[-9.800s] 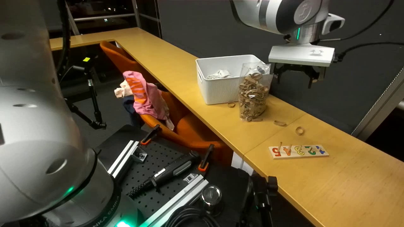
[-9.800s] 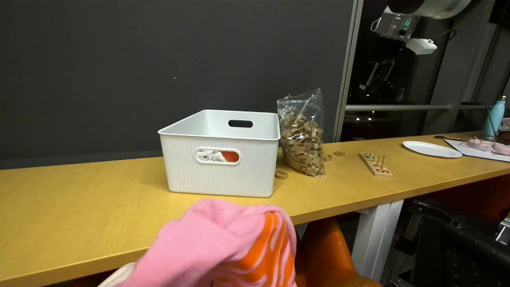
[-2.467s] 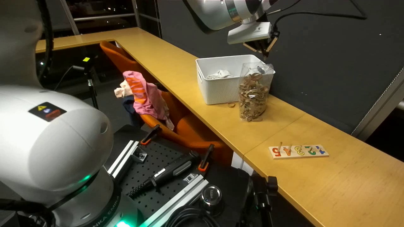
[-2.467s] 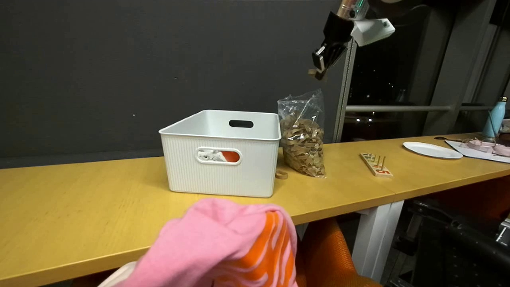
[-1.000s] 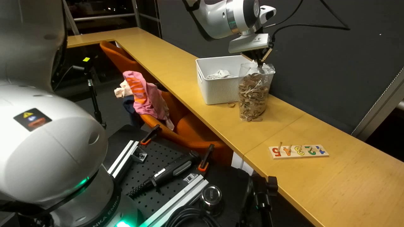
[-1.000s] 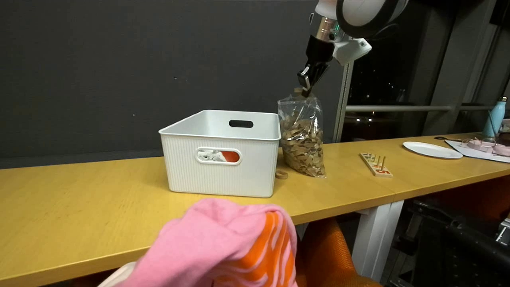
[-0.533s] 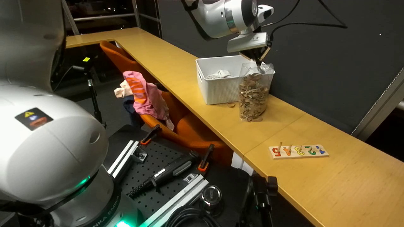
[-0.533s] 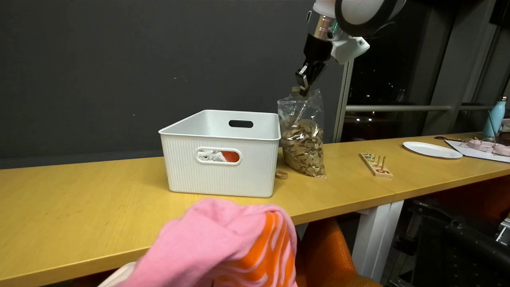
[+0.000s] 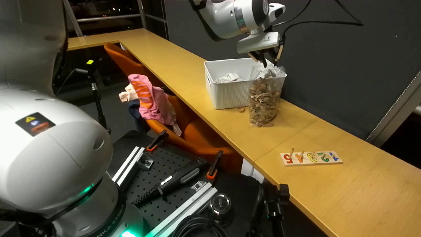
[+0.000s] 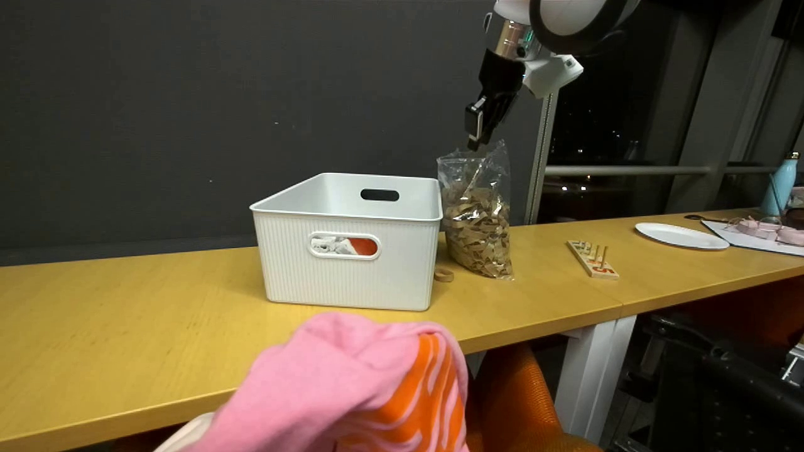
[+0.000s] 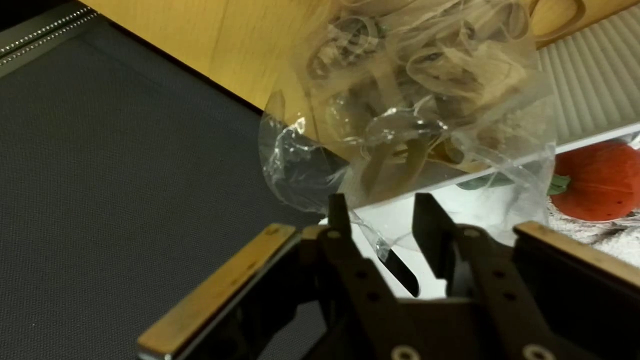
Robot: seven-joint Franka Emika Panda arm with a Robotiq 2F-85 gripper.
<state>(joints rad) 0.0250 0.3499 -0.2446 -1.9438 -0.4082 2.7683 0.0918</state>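
We see a clear, shiny plastic bag (image 10: 476,232) standing upright just below the gripper (image 9: 270,65), its lower part packed with brown loops (image 9: 264,98). In the wrist view we spot a blurred brown loop (image 11: 414,156) just beyond the gripper's tips, apart from them.

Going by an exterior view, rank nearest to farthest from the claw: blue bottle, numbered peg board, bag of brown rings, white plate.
In an exterior view:
1. Bag of brown rings, just below the claw.
2. Numbered peg board, picture-right of the bag.
3. White plate, farther right along the table.
4. Blue bottle, by the picture's right edge.
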